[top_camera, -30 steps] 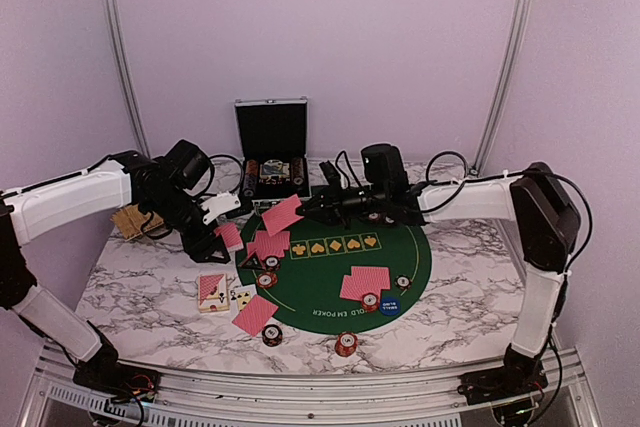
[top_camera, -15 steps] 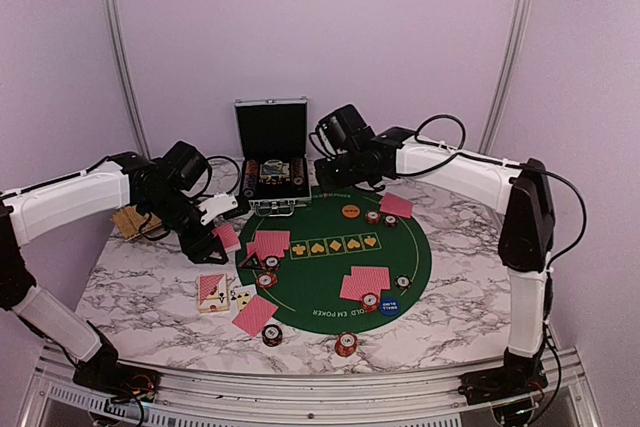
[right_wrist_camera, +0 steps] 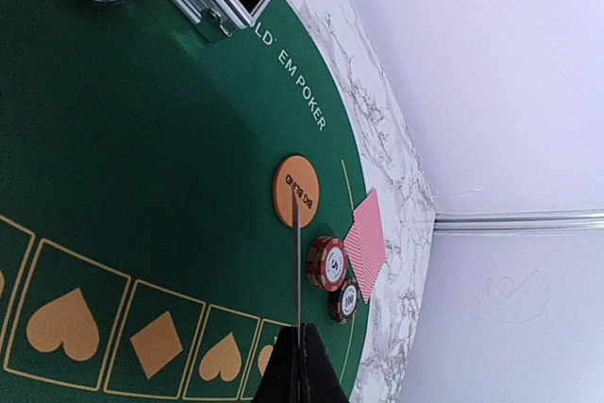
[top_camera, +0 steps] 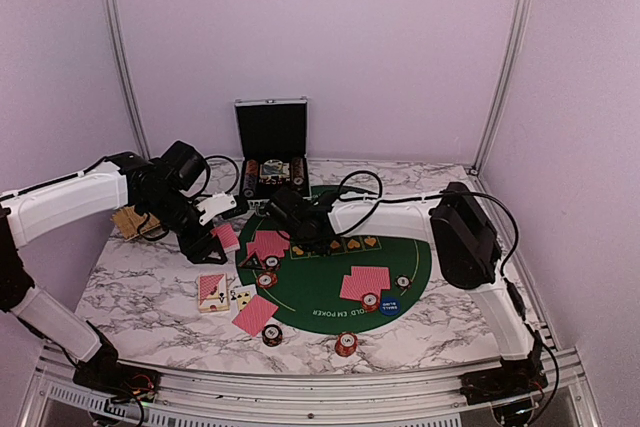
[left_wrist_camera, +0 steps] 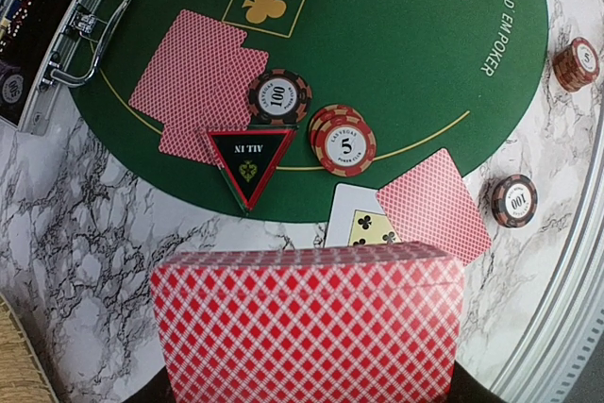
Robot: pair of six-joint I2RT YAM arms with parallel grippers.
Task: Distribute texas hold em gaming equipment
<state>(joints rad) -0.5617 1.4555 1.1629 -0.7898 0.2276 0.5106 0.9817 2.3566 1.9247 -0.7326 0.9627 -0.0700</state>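
Note:
My left gripper (top_camera: 215, 239) is shut on a deck of red-backed playing cards (left_wrist_camera: 307, 327), held above the table left of the green mat (top_camera: 330, 262); the deck hides its fingertips. Below it lie a black triangular marker (left_wrist_camera: 249, 162), red-backed cards (left_wrist_camera: 198, 77), a 100 chip (left_wrist_camera: 280, 97) and a stack of 5 chips (left_wrist_camera: 344, 143). My right gripper (right_wrist_camera: 300, 356) is shut on a single card (right_wrist_camera: 296, 261), seen edge-on. It is over the mat's left part (top_camera: 300, 229). Past it lie an orange disc (right_wrist_camera: 295, 192), two chips (right_wrist_camera: 326, 263) and red cards (right_wrist_camera: 368, 243).
The open silver-edged black case (top_camera: 271, 152) stands at the back, and a woven tray (top_camera: 128, 219) at far left. Cards (top_camera: 365, 284), a blue disc (top_camera: 388, 305) and chips (top_camera: 346, 343) lie at the mat's near side. A face-up card (left_wrist_camera: 363, 228) lies off the mat.
The right arm swung from the mat's left side to the back by the case, then returned to the left side, low over the mat. The left arm and deck stayed put.

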